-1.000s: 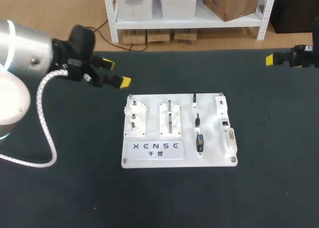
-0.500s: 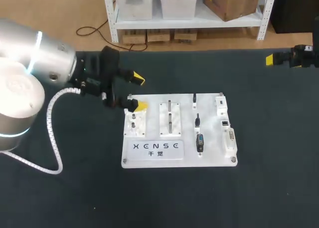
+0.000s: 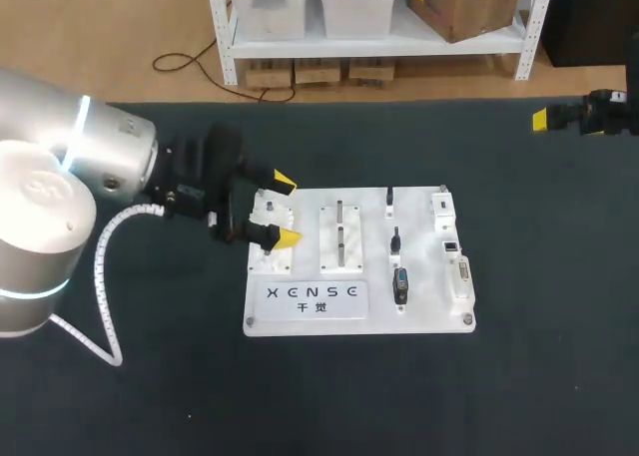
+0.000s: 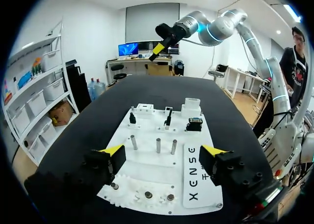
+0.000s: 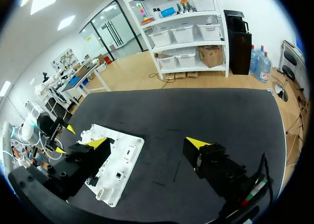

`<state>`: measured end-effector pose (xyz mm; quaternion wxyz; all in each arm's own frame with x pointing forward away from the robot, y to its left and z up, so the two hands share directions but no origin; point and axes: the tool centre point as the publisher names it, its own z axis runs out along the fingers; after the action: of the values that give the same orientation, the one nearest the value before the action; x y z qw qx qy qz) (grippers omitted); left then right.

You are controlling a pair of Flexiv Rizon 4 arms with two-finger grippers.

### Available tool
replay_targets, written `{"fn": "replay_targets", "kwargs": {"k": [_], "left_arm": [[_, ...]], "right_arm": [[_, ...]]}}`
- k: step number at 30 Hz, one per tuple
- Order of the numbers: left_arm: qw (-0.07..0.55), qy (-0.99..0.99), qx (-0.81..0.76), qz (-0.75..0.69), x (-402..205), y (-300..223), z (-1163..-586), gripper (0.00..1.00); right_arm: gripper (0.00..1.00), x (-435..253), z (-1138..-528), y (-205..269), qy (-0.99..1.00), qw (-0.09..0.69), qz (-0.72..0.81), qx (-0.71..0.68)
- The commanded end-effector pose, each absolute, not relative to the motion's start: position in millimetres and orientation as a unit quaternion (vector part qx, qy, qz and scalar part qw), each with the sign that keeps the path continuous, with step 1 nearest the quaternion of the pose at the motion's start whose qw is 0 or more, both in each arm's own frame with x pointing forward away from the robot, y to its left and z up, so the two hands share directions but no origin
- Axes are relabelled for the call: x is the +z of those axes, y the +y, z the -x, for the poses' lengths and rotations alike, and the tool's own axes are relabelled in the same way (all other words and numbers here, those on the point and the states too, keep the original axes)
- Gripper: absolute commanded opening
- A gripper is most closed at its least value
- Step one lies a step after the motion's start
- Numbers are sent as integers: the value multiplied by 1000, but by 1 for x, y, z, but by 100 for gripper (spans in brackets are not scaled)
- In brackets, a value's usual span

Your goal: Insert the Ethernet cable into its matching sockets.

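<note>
My left claw (image 3: 286, 211) hangs wide and empty over the peg fixture (image 3: 268, 238) at the left end of the white board (image 3: 429, 314). The black cable pieces (image 3: 396, 242) that I take for the Ethernet cable lie well to its right, near the sockets (image 3: 451, 246). Descending here, a yellow tip could catch a peg and shove the board across the table (image 3: 519, 396), and since I cannot tell the plugs apart, I might grab the wrong one. My right claw (image 5: 148, 142), also wide and empty, sits well apart, unable to steady anything.
</note>
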<state>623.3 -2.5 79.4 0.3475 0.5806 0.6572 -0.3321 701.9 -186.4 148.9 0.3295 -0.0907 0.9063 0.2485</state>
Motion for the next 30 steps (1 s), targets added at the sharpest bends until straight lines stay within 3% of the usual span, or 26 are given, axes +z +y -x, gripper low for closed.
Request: {"fn": "replay_targets", "kwargs": {"k": [1, 15, 30], "left_arm": [[350, 654, -335, -581, 77, 0, -622, 100], [349, 654, -333, -582, 79, 0, -622, 100], [349, 654, -333, -582, 79, 0, -622, 100]], "right_arm": [[100, 149, -701, -186, 907, 330, 90, 247], [100, 152, -703, -185, 915, 320, 92, 229], [100, 147, -679, -51, 963, 207, 113, 128]]}}
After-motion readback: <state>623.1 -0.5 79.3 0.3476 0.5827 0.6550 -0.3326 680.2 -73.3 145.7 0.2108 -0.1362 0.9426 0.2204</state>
